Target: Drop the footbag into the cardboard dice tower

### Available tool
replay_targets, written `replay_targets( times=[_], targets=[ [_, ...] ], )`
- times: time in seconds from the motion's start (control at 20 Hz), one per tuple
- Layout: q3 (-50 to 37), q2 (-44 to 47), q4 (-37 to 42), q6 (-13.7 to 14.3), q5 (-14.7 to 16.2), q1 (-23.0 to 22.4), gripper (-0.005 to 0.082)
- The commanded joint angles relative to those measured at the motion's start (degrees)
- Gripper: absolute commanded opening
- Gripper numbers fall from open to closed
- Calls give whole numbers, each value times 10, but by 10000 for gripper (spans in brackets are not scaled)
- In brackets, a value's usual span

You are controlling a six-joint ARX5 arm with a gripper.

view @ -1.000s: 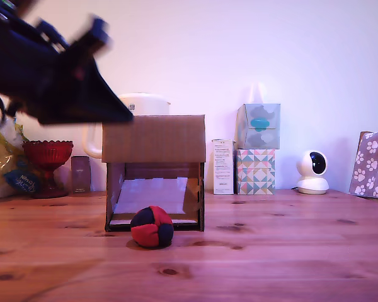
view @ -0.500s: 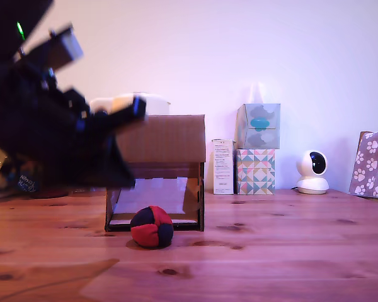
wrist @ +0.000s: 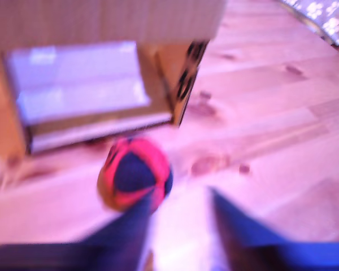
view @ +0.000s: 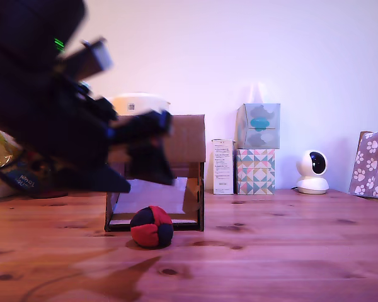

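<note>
On the wooden table, the footbag rests at the dice tower mouth, at 6 o'clock from its ramp, while the gripper, fingers spread and empty, risks nudging the footbag away if misaligned.

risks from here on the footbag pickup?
1. Wrist view: the footbag sits off to one side of the open gripper, not between its fingers, so closing could glance it away.
2. The footbag lies right before the cardboard dice tower opening; a nudge may roll it inside.
3. Both views are motion-blurred, suggesting a fast approach over the table.
</note>
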Motion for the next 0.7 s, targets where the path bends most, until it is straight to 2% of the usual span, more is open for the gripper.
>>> replay_targets(
  times=[0.0, 0.25, 0.4, 0.5, 0.65],
  targets=[
    [14, 25, 5, 15, -11, 3, 775],
    [58, 94, 3, 30, -17, 33, 775],
    [75, 127, 4, 31, 8, 52, 774],
    [82, 142, 3, 33, 38, 61, 774],
    [90, 159, 3, 49, 70, 72, 774]
  ],
)
